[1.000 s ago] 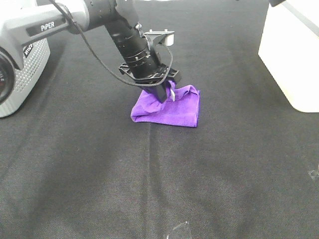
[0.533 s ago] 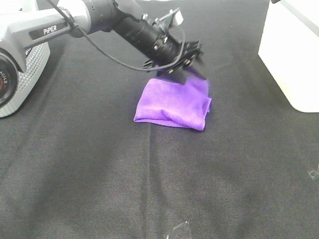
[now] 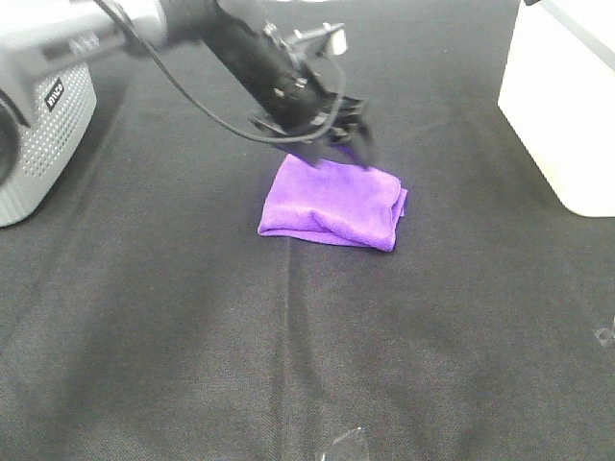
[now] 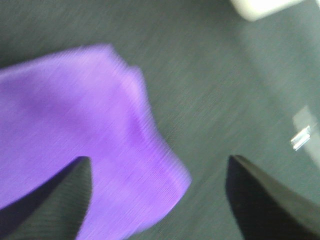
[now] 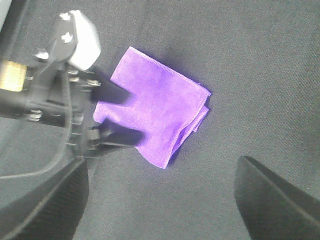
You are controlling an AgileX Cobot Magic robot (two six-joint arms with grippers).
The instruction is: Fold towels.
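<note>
Above towel [image 3: 333,201], left end effector [image 3: 343,151], newly released.

- Even, soft light overhead; only faint shadows on the dark tabletop [image 3: 192,317].
- Left wrist view badly smeared: towel [image 4: 75,130] near the tool [image 4: 160,195] blurred.

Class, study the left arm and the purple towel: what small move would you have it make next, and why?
Probably lift the left gripper up and away. Its fingers are spread with nothing between them, and the purple towel already lies folded into a compact rectangle on the black cloth. Nothing seems left to hold, so backing off would clear the towel.
</note>
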